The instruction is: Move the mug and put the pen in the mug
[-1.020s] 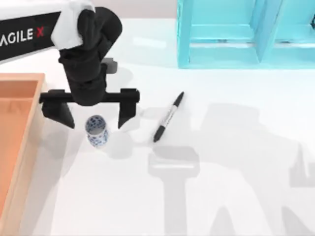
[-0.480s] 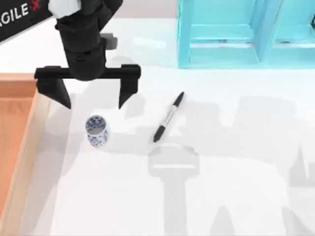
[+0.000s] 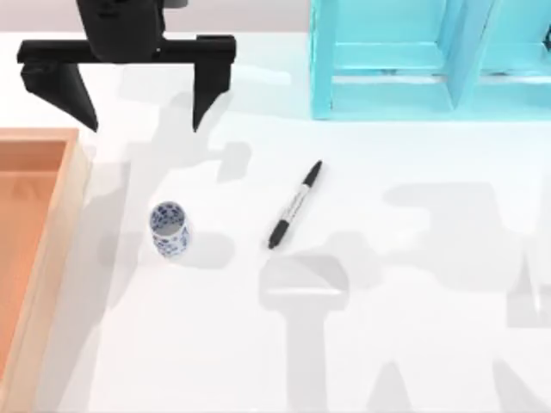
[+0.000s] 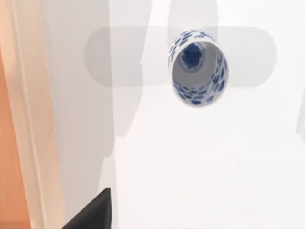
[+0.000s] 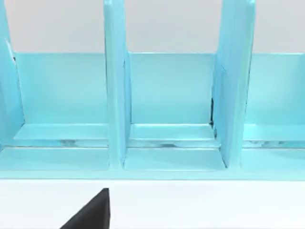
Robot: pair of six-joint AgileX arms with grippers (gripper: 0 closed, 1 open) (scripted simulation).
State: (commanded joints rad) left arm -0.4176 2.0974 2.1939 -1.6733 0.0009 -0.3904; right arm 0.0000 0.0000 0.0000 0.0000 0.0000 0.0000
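Since the earlier frames, my left gripper [image 3: 138, 107] had pulled back toward the far edge of the table and away from the mug [image 3: 169, 230], which it had straddled a second before. Its two black fingers [image 3: 209, 90] stood spread wide apart with nothing between them, well clear of the cup. The mug had not shifted: it stood upright on the white table [image 3: 413, 344] toward the left side, just beside the wooden tray [image 3: 34, 258] that ran along the left edge, but not touching it. In the left wrist view the mug [image 4: 198, 67] showed its open mouth, the blue floral pattern running around the rim and inside, with the pale wooden wall of the tray [image 4: 28, 119] close by and one black fingertip [image 4: 93, 214] at the frame's edge.

The pen [image 3: 295, 204] lay flat on the table to the right of the mug, well apart from it, set on a slant (its black cap end pointing toward the far side, its other end toward the near side). It too lay where it had been.

Behind the pen, at the far side, stood a light blue divided rack [image 3: 413, 60]. The right wrist view faced that rack [image 5: 171, 109], its upright partitions forming separate compartments, with a black fingertip [image 5: 90, 212] of my right gripper low in the picture; whether that gripper was open or closed I could not tell.
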